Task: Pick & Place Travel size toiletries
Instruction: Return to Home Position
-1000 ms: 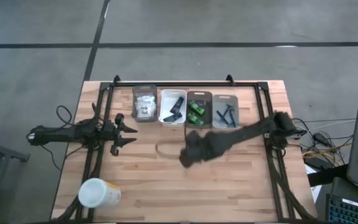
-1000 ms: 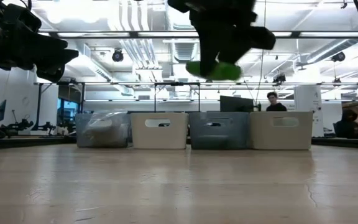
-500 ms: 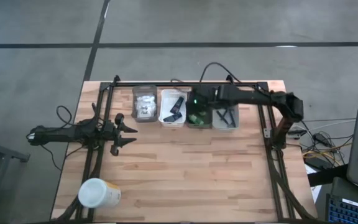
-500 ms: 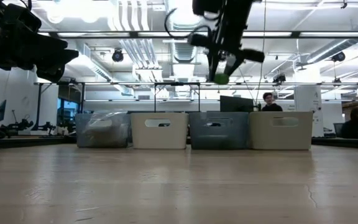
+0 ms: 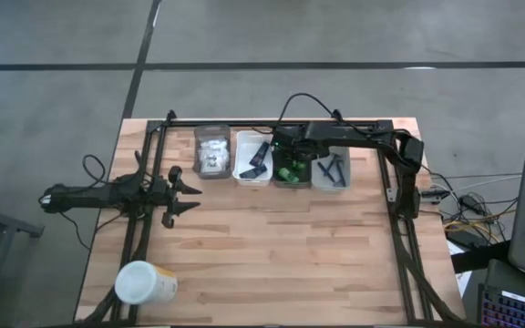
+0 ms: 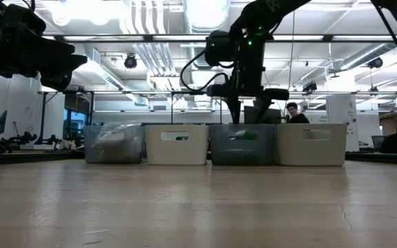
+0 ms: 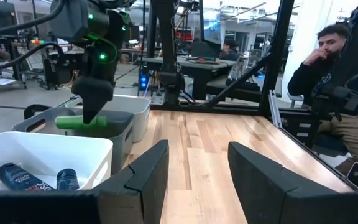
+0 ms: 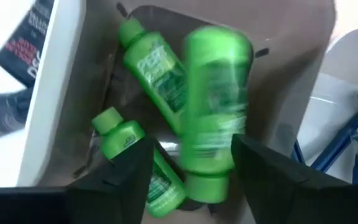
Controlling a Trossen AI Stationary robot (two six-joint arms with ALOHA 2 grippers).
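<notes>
My right gripper hangs open over the grey bin, third in the row at the table's far edge. A bright green bottle shows blurred below and between its spread fingers, over two more green bottles lying in that bin. From the left wrist view that bottle lies level at the bin's rim, just under the fingers. The clear bin holds white packets, the white bin black sachets, and the last bin dark-blue sticks. My left gripper waits open at the table's left.
A white-and-yellow cup lies at the near left corner. A black frame runs round the table. One person sits beyond the table's right side; another shows behind the bins. Bare wood fills the middle of the table.
My right arm has swung from mid-table to the far edge with a green bottle, then come down over the grey bin. The bottle, at the fingers half a second ago, now shows lower, at the bin's rim.
</notes>
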